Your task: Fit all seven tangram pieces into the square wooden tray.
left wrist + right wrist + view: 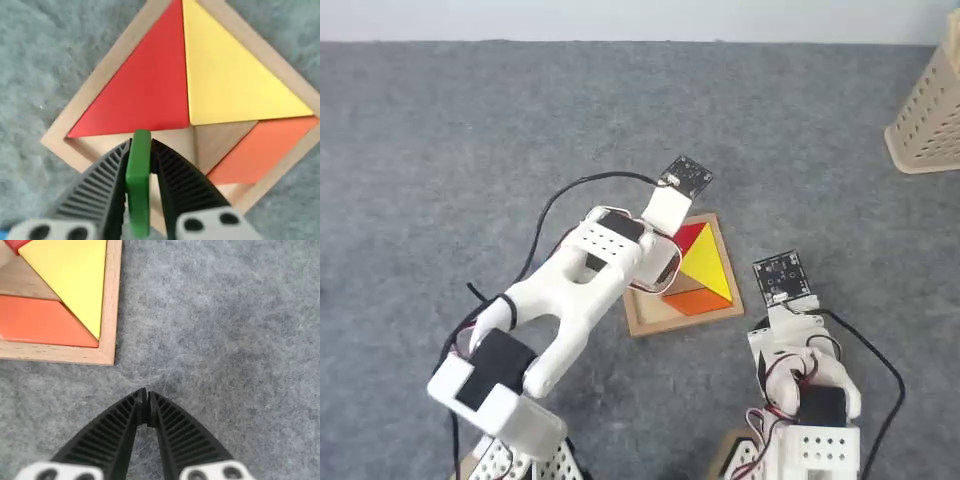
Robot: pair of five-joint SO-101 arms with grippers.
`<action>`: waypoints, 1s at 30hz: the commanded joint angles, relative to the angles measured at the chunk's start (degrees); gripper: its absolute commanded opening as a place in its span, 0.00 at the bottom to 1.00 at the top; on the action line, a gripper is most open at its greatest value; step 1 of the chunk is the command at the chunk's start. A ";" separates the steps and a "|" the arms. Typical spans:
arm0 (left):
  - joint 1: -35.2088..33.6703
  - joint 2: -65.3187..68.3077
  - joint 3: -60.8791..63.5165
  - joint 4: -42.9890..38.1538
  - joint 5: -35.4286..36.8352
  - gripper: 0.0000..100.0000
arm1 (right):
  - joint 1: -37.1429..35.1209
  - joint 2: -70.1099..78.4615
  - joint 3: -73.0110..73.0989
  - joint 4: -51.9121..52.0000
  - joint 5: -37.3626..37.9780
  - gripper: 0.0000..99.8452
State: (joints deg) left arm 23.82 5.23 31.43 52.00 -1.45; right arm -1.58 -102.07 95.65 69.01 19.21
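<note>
The square wooden tray [645, 325] [102, 75] [112, 300] lies on the grey carpet and holds a red triangle [145, 90] [690, 238], a yellow triangle [225, 80] [710, 265] [75, 275] and an orange piece [260, 150] [698, 300] [40, 320]. Bare wood [220, 140] shows between them. My left gripper [139, 150] hangs over the tray, shut on a green piece [138, 185] held on edge above its bare wood. My right gripper [146, 402] is shut and empty over the carpet, just off the tray's corner.
A pale perforated wooden container [930, 110] stands at the far right edge of the carpet. Open grey carpet [470, 130] stretches behind and to the left of the tray. The left arm's white body [570, 300] covers the tray's left part.
</note>
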 commanded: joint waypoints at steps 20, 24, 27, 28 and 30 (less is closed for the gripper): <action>-2.02 -1.14 -2.51 0.88 0.62 0.09 | 0.66 0.48 0.88 0.31 0.62 0.01; 0.18 -1.14 -6.81 7.21 0.62 0.09 | 0.66 0.48 0.88 0.31 0.62 0.01; 0.53 -1.14 -8.57 10.37 0.53 0.09 | 0.66 0.48 0.88 0.31 0.62 0.01; 0.53 -1.14 -8.57 10.37 0.53 0.09 | 0.66 0.48 0.88 0.31 0.62 0.01; 0.62 -1.14 -8.57 10.37 0.53 0.09 | 0.66 0.48 0.88 0.31 0.62 0.01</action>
State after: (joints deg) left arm 24.00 5.23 25.36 61.58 -1.36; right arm -1.58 -102.07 95.65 69.01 19.21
